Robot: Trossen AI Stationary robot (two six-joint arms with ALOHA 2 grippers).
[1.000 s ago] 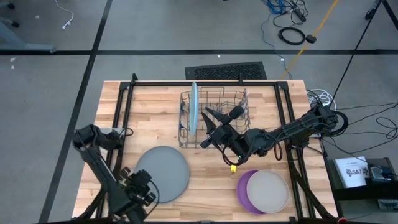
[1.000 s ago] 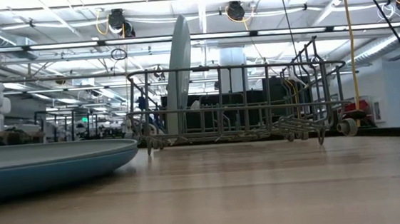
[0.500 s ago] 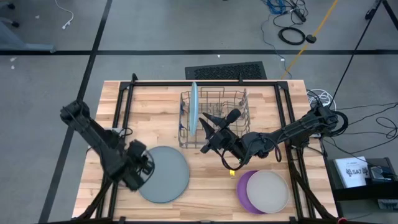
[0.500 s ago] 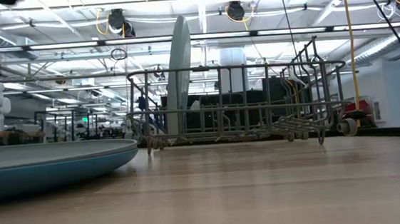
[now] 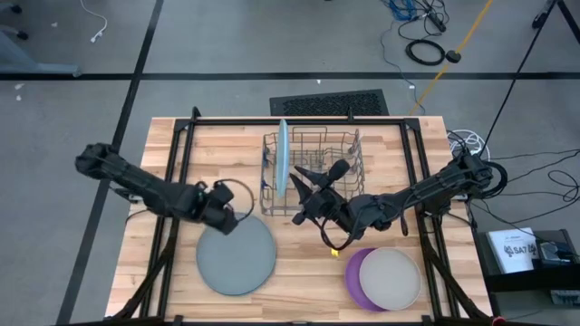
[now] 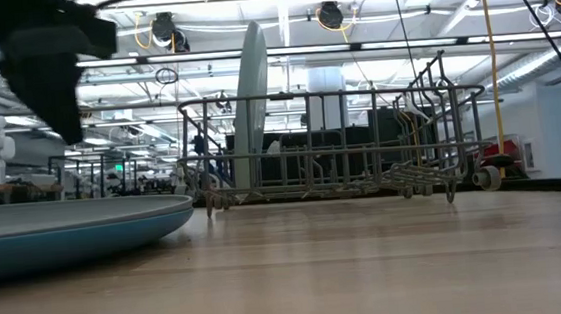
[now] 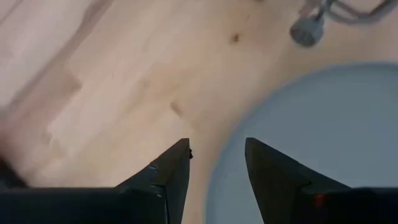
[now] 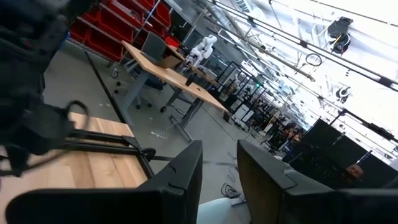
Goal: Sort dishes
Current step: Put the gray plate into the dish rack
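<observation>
A large grey plate (image 5: 237, 258) lies flat at the near left; the low view shows a blue rim (image 6: 116, 238) under its grey top. My left gripper (image 7: 214, 155) hovers open over its far-left rim (image 7: 249, 118), fingers pointing down, and also shows in the high view (image 5: 227, 210) and the low view (image 6: 48, 65). A light blue plate (image 5: 283, 156) stands on edge in the left end of the wire rack (image 5: 326, 149). My right gripper (image 5: 304, 181) is level beside it, open (image 8: 217, 162). A beige plate (image 5: 391, 276) lies on a purple one (image 5: 355, 276).
The black frame rails (image 5: 177, 163) run along the table's left and right sides. A small yellow piece (image 5: 337, 251) hangs from my right arm. Bare wood lies between the grey plate and the purple one (image 5: 308, 272).
My left gripper has swung from the table's near-left corner toward the far edge and a little right, turning as it went, and now hangs over the grey plate's far-left rim. The plates have not moved.
</observation>
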